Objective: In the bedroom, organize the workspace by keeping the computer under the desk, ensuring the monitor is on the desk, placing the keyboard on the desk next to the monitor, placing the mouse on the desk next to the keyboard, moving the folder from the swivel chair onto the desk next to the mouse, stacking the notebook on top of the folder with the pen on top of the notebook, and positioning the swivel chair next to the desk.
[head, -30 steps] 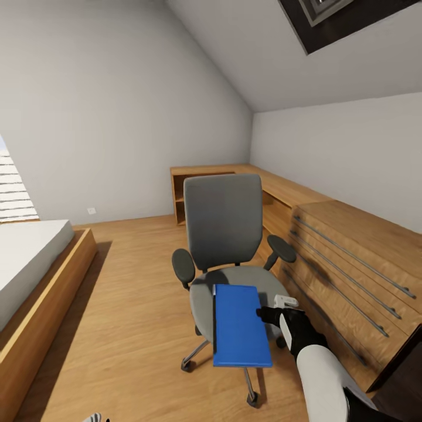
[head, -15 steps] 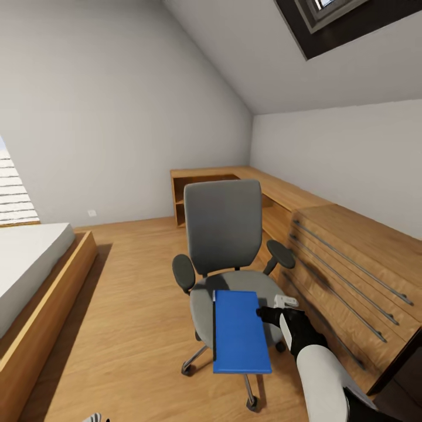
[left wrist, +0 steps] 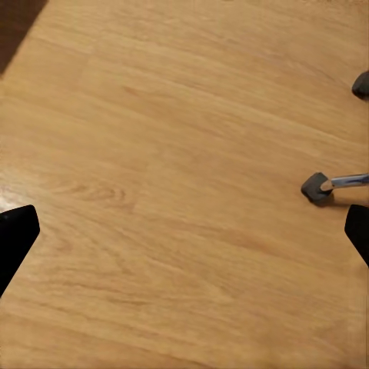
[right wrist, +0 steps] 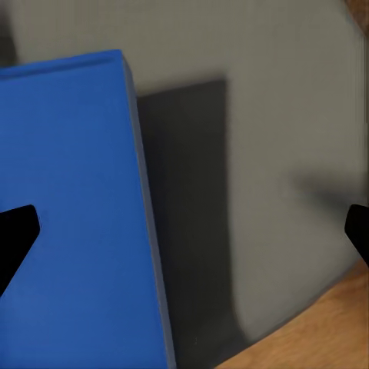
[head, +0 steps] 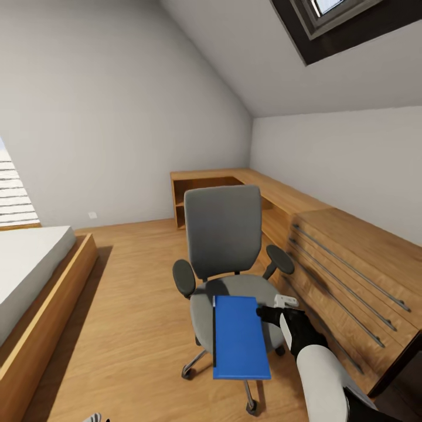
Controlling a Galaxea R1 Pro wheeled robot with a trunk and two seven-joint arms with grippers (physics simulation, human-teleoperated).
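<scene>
The folder [head: 241, 337] lay on the swivel chair [head: 225, 246], just left of the right gripper [head: 271, 316]. Its fingers were spread, gripping nothing. Moving the folder to the desk remained undone.

The head camera is looking down from above across the grey fabric swivel chair [head: 225, 246] toward the room's far corner. The right wrist camera is hovering close over the flat bright blue folder [right wrist: 73, 223], sharing it with the head view. The left wrist camera is facing the light wood floor [left wrist: 169, 184].
</scene>
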